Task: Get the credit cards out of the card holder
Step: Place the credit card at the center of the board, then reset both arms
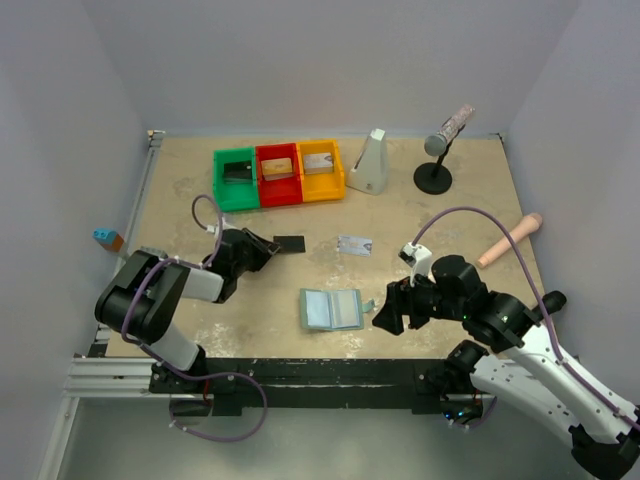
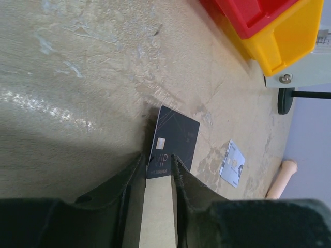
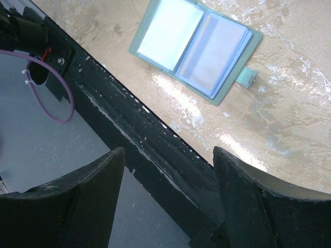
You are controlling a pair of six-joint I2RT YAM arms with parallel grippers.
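Tan stained desk (image 1: pixel 180 190). Grey-green bifold card holder (image 1: pixel 331 309) lies open, pockets up, at the near edge, centre. Wide-spread, empty right fingers (image 3: pixel 248 201) hover just right of it. Black card (image 2: pixel 173 142) lies flat, its near end between the slightly parted left fingers (image 2: pixel 119 191); contact unclear. Thin silver-grey card (image 2: pixel 232 164) lies apart, further right.

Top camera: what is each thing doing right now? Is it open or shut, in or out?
card holder: open, lying flat, pockets up.
black card: out of the holder, flat on the table.
silver card: out of the holder, lying flat, apart from the black one.
left gripper: slightly open, tips either side of the black card's near end.
right gripper: open, empty.
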